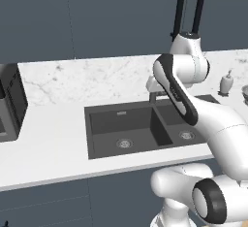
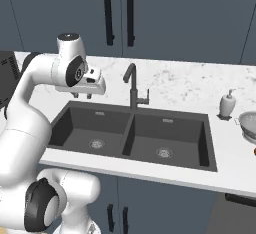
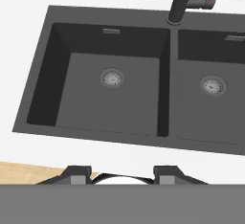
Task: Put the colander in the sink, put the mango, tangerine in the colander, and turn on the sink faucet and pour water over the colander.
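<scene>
The dark double-basin sink (image 1: 97,124) (image 2: 65,125) (image 3: 43,89) has nothing in either basin. My gripper (image 2: 82,96) (image 3: 123,175) hovers above the left basin's near edge, open, with nothing between its fingertips (image 3: 79,174). The black gooseneck faucet (image 2: 131,85) (image 3: 182,3) rises behind the divider, and its small lever (image 3: 206,0) sticks out to the right. The silvery colander (image 2: 248,123) (image 1: 245,92) sits on the counter far to the right, cut off by the frame edge. The mango is out of view. A tiny orange-red sliver (image 2: 254,151) below the colander is too small to identify.
A white soap dispenser (image 2: 226,104) (image 1: 225,83) stands between the sink and the colander. A dark microwave (image 1: 9,100) sits on the counter at far left. Dark cabinets with black handles (image 2: 117,13) hang above the marble backsplash. My own arm (image 1: 193,109) hides part of the right basin.
</scene>
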Tool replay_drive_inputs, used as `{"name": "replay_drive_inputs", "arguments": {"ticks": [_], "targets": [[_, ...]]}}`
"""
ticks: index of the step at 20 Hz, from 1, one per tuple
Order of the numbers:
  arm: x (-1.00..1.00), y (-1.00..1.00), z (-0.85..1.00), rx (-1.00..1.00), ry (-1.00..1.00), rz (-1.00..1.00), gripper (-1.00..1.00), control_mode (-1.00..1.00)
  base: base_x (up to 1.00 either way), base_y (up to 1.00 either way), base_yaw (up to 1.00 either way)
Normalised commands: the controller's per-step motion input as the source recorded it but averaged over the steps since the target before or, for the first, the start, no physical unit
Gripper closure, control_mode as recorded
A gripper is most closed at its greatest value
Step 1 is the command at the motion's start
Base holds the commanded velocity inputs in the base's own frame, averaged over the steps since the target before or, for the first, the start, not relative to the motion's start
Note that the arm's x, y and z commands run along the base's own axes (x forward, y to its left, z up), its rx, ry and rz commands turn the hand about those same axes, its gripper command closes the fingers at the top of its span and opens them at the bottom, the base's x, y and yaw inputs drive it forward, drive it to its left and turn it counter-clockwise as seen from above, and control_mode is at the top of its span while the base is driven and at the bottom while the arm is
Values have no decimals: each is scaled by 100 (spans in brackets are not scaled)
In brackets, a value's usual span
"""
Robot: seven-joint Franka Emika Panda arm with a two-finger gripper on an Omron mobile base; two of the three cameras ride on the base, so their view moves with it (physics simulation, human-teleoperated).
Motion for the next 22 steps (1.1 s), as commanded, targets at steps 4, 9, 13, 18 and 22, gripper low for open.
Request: {"name": "replay_drive_inputs", "arguments": {"ticks": [4, 9, 13, 18, 22], "targets": [[0, 0, 0, 0, 0, 0, -100, 100, 0, 0, 0], [0, 0, 0, 0, 0, 0, -100, 100, 0, -10, 0], [0, 0, 0, 0, 0, 0, -100, 100, -1, -43, 0], [0, 0, 0, 0, 0, 0, -100, 100, 0, -49, -1], [0, 0, 0, 0, 0, 0, -100, 100, 0, -44, 0]]}}
